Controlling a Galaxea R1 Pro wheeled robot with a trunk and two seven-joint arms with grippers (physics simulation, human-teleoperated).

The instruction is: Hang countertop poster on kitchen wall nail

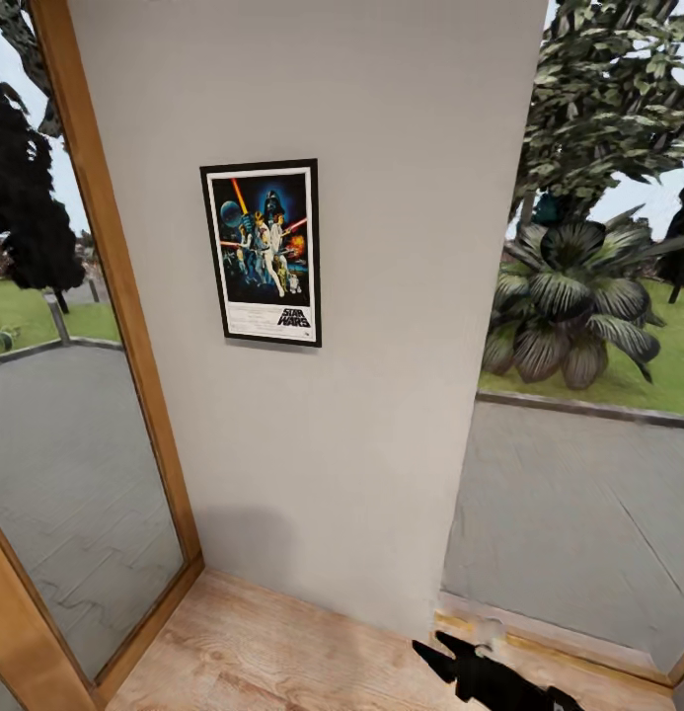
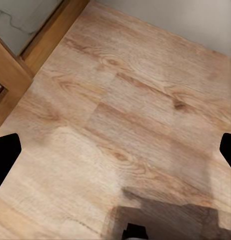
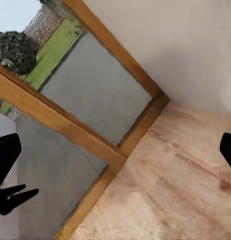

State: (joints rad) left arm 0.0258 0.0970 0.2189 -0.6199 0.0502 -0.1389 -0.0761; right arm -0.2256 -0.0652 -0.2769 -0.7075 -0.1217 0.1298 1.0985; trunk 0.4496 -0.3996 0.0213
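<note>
The poster [image 1: 263, 252] hangs flat and upright on the light-grey wall [image 1: 381, 296], free of both grippers. It has a thin black frame, a white border, dark blue art and the STAR WARS title at its bottom. Any wall nail is hidden behind it, and the kitchen countertop is out of view. My left gripper [image 2: 116, 152] is open over the wooden floor [image 2: 120, 100], holding nothing. My right gripper [image 3: 116, 152] is open too, its fingers wide apart and empty. Black fingers [image 1: 450, 652] of what looks like my right arm show low in the head view, far below the poster.
The wall panel stands between two tall windows. A wooden frame [image 1: 114, 296] borders the left one, and plants [image 1: 569, 306] and paving lie outside the right one. Pale wood floor [image 1: 282, 652] runs up to the wall's foot.
</note>
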